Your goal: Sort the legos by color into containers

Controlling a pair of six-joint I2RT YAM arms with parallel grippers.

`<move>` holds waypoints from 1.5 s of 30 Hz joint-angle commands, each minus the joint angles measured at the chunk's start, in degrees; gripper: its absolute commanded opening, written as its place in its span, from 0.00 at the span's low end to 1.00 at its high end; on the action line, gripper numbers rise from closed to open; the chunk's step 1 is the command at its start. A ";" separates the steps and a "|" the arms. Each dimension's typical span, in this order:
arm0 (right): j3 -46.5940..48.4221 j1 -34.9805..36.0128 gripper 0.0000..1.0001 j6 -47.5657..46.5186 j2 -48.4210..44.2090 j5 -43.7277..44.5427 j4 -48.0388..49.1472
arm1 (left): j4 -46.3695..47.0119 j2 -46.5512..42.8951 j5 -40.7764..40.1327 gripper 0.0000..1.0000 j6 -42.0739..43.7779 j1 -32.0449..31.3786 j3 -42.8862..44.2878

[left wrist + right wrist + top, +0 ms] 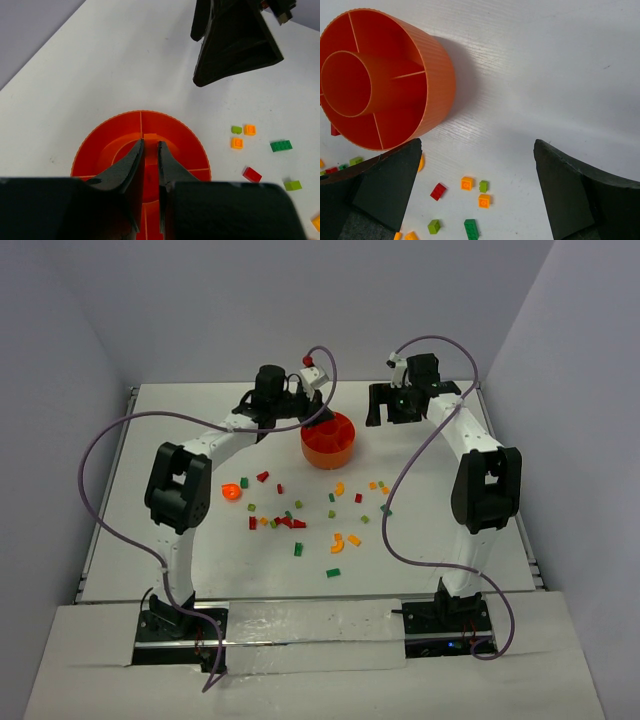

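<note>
The round orange bowl (326,456) with its divided containers stands at the back middle of the table. My left gripper (150,142) hangs over the bowl's central cup (117,152), shut on a small orange lego (150,137) at its tips. My right gripper (477,145) stands open to the right of the bowl (437,85), above bare table, with nothing between its fingers. Below it lie a red lego (438,191), two orange ones (466,183) and a dark green one (471,228). More legos (290,522) are scattered in front of the bowl.
An orange curved piece (231,492) lies by the left arm's elbow. The right gripper's dark body (235,40) shows beyond the bowl in the left wrist view. Purple cables loop from both arms. Grey walls close in the table at the back and sides.
</note>
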 commanded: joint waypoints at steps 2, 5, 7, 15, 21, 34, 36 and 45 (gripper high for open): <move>1.97 -0.52 1.00 0.54 -3.67 -0.44 -0.28 | 1.72 1.95 -0.45 0.03 -1.24 -0.22 1.02; 2.34 -0.52 1.00 0.54 -3.24 -0.57 -0.43 | 1.14 2.55 -0.79 0.06 -1.25 -0.15 1.70; 2.40 -0.52 1.00 0.54 -3.19 -0.57 -0.41 | 0.38 2.70 -1.16 0.10 -1.01 -0.14 1.88; 2.06 -0.52 1.00 0.54 -4.00 -0.67 -0.42 | -2.31 1.27 -2.51 0.39 0.09 0.04 2.67; 2.45 -0.43 1.00 0.54 -5.21 -0.92 -0.57 | -5.10 -1.81 -2.29 0.45 1.05 0.88 5.09; -0.84 -0.17 1.00 -0.48 -6.92 -2.42 -0.76 | -28.60 -21.07 4.91 0.43 -4.05 19.81 -8.59; -1.40 0.05 1.00 -0.43 -7.05 -2.59 -0.85 | -28.40 -24.98 5.91 0.44 -5.31 24.16 -16.63; -3.13 1.32 1.00 -0.79 -7.67 -3.47 -1.12 | -29.42 -30.60 12.98 0.52 -5.59 36.62 -34.12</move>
